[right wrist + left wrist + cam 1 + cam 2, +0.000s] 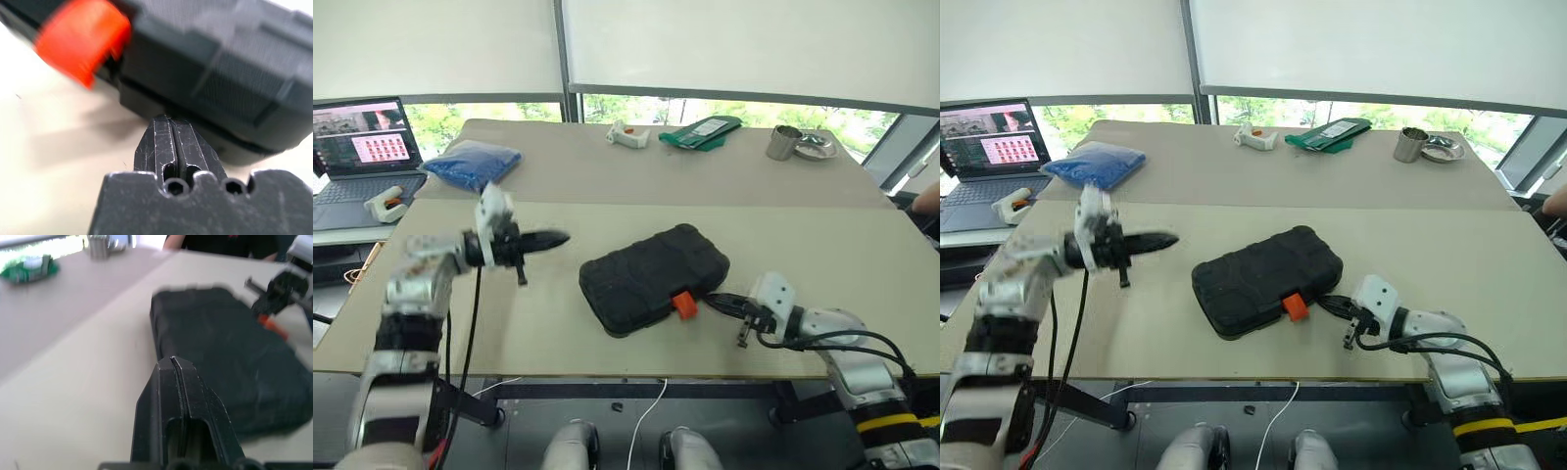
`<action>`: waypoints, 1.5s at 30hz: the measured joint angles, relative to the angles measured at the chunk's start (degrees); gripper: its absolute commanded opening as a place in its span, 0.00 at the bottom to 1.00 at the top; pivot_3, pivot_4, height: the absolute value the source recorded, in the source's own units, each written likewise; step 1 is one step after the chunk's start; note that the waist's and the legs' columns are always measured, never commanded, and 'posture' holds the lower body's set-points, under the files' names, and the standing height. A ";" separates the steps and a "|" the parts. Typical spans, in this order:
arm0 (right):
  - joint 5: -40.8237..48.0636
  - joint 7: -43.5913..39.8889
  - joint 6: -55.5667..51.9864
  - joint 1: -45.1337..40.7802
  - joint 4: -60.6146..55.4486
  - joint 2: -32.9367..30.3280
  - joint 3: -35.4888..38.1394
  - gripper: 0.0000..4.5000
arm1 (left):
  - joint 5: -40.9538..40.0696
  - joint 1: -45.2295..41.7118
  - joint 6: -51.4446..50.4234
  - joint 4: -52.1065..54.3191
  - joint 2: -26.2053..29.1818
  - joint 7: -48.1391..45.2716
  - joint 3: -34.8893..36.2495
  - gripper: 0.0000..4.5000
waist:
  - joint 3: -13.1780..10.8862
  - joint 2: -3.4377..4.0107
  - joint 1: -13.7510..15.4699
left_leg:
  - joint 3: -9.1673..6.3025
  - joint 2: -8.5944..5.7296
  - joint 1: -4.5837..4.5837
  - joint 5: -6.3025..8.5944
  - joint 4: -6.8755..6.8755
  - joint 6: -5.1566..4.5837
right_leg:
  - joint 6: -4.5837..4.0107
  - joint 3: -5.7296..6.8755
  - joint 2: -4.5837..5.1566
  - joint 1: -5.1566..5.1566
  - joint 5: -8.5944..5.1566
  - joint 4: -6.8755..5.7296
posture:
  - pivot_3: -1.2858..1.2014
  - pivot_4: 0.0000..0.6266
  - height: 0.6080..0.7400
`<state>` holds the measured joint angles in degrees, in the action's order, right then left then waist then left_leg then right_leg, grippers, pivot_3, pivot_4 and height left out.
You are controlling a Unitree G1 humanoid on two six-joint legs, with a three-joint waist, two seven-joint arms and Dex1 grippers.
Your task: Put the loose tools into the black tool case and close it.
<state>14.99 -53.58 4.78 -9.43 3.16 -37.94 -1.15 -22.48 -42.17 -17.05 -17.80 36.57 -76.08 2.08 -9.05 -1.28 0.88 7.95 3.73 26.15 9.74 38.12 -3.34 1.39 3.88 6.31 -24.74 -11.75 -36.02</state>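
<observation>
- The black tool case (653,277) is lying shut and flat near the front edge of the surface (558,323), its lid textured and its orange latch (683,305) sticking out toward that edge.
- The right claw (717,301) is clenched with nothing in it, its tips sitting just beside the case's front side near the latch.
- The left claw (553,238) is clenched and empty, hanging above the surface well apart from the case and pointing across toward it, forearm raised.

Bright daylight from the windows (724,108) behind, soft shadows on the table (558,323) (both wrist views motion-blurred).
</observation>
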 measured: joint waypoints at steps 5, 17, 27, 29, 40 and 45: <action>3.12 2.42 -2.97 5.07 -5.87 1.47 3.28 0.01 | 5.41 -1.57 2.27 -2.66 -10.68 1.62 -10.41 0.00 | 0.00 -0.01 0.04 | -0.03 -0.07 -0.04 0.11 0.12 0.12 | -0.09 0.00 -0.04 0.10 -0.04 0.00 | 0.52 0.24 1.00; 5.02 7.01 -7.92 8.47 -18.76 6.62 0.37 0.01 | 18.77 -9.43 13.00 -17.35 -21.37 10.36 -19.43 0.00 | 0.05 0.06 -0.24 | -0.17 0.05 -0.28 0.16 0.11 0.19 | -0.34 0.00 -0.10 0.28 -0.19 -0.01 | 0.52 0.24 1.00; -3.02 8.52 -7.85 8.21 -12.03 9.11 -6.63 0.01 | 17.57 -6.09 9.57 -12.86 -21.71 9.69 -17.99 0.00 | 0.21 0.24 -0.29 | -0.13 0.06 -0.64 0.21 0.03 0.21 | -0.36 0.00 -0.01 0.50 -0.24 0.05 | 0.52 0.24 1.00; -3.52 8.69 -7.72 7.12 -10.58 9.98 -7.07 0.01 | 17.55 -6.03 9.55 -12.77 -21.97 10.38 -17.35 0.00 | 0.22 0.25 -0.33 | -0.13 0.06 -0.64 0.20 0.03 0.21 | -0.36 0.00 -0.02 0.51 -0.23 0.03 | 0.52 0.24 1.00; -4.89 8.63 -7.66 3.41 -5.99 10.74 -7.33 0.01 | 17.61 -5.15 9.58 -12.36 -22.62 12.16 -16.35 0.00 | 0.22 0.25 -0.36 | -0.13 0.06 -0.65 0.21 0.03 0.21 | -0.36 0.00 0.00 0.50 -0.22 0.03 | 0.52 0.24 1.00; -6.32 8.64 -7.67 1.71 -4.38 10.43 -7.34 0.01 | 17.70 -4.52 9.48 -11.75 -23.01 12.45 -16.43 0.00 | 0.22 0.25 -0.39 | -0.13 0.06 -0.83 0.22 0.03 0.24 | -0.37 0.00 0.02 0.49 -0.22 0.05 | 0.52 0.24 1.00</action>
<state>8.67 -44.93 -2.89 -7.72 -1.22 -27.50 -8.49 -4.78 -46.69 -7.57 -29.55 13.57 -63.63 -14.35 -8.83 -1.03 0.49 7.82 3.79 25.32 9.96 38.15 -3.11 1.02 3.88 6.33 -24.25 -11.97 -35.97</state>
